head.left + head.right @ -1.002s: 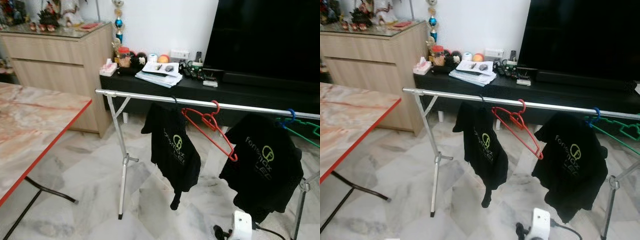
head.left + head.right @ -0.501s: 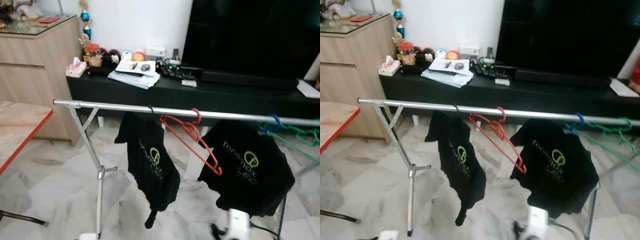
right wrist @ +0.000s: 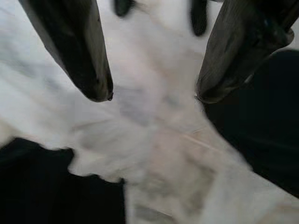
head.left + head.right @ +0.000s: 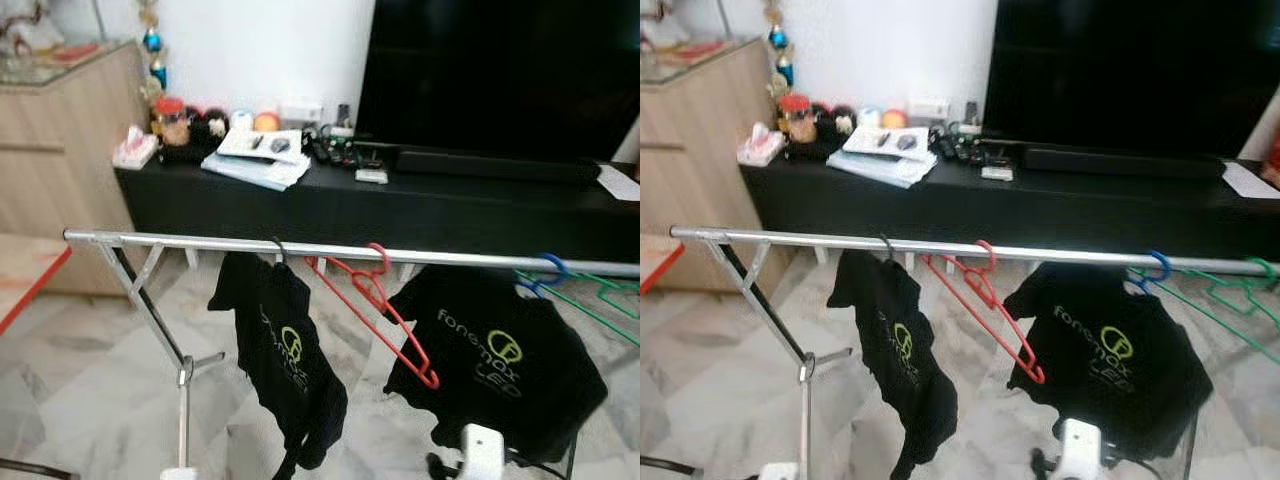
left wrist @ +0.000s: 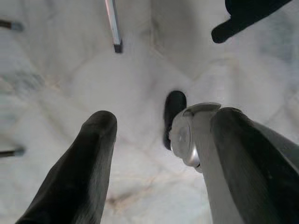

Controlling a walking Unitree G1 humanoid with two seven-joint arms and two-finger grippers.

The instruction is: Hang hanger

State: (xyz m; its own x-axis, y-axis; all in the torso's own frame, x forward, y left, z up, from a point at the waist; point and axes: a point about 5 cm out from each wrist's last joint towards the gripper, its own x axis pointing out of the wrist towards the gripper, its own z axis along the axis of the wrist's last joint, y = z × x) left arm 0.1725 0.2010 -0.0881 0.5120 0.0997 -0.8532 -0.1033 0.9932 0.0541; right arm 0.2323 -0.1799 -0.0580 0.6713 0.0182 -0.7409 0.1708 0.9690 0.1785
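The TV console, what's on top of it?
On the console: papers, a tissue box, a red-lidded jar, remotes, a soundbar and the TV. Small items behind the jar are too blurred to tell.

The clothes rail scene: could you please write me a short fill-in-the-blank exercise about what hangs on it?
1. The empty hanger between the two black T-shirts is ____ in colour.
2. The rail is made of silver ____.
3. Behind the rail, the black TV console carries a large ____.
4. The left gripper has its fingers ____.

Missing words: red; metal; television; open
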